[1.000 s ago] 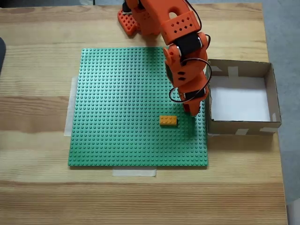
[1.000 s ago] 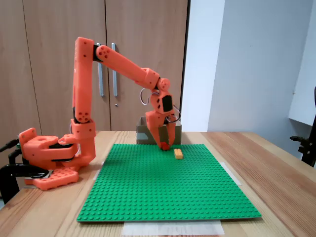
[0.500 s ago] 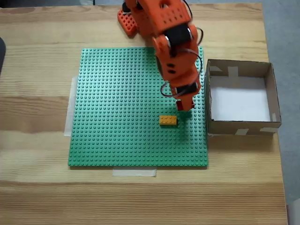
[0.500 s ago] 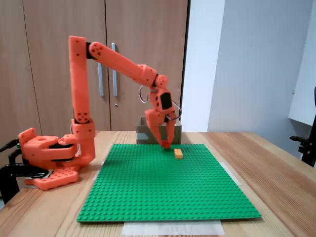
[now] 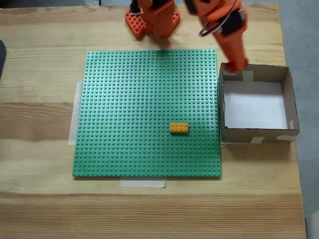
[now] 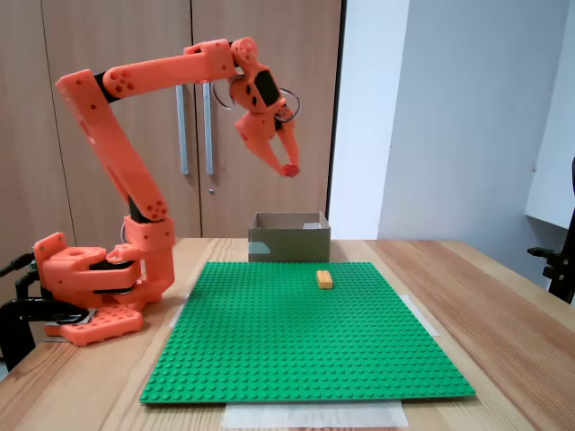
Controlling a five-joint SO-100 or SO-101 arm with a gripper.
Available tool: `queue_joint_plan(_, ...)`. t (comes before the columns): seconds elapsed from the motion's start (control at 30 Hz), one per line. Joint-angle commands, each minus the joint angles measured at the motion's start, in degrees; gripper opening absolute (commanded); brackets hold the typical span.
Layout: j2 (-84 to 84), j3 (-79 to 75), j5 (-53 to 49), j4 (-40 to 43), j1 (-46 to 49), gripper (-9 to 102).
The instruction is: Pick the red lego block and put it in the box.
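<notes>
the orange two-finger jaws (image 6: 289, 169) hang high above the square brown cardboard box (image 6: 288, 244), clamped on the small red rectangular plastic lego block (image 6: 291, 170). seen from above, the jaws (image 5: 234, 66) sit over the box's (image 5: 290, 97) far left corner. a yellow-orange brick (image 5: 179, 127) lies on the green studded baseplate (image 5: 124, 109) left of the box, on the wooden desk (image 5: 149, 209).

One fixed view looks straight down on the worktop (image 5: 40, 199), with the arm's base at the top edge. The other fixed view stands low at the worktop's edge, facing the cupboard doors (image 6: 117, 117). Both share the green baseplate (image 5: 129, 109), box (image 5: 291, 99) and arm (image 6: 126, 171).
</notes>
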Motion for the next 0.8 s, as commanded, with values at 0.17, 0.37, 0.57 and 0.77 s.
queue_joint_plan(0.17,-10.81,-5.36,0.44,-1.93,-5.98,6)
queue_joint_plan(0.37,-25.22,-16.17,1.32,-0.88,-6.06,6)
queue_joint_plan(0.57,-38.58,-24.52,1.67,-0.18,-6.15,6)
queue_joint_plan(0.77,-46.05,-25.4,0.0,-1.32,-6.06,6)
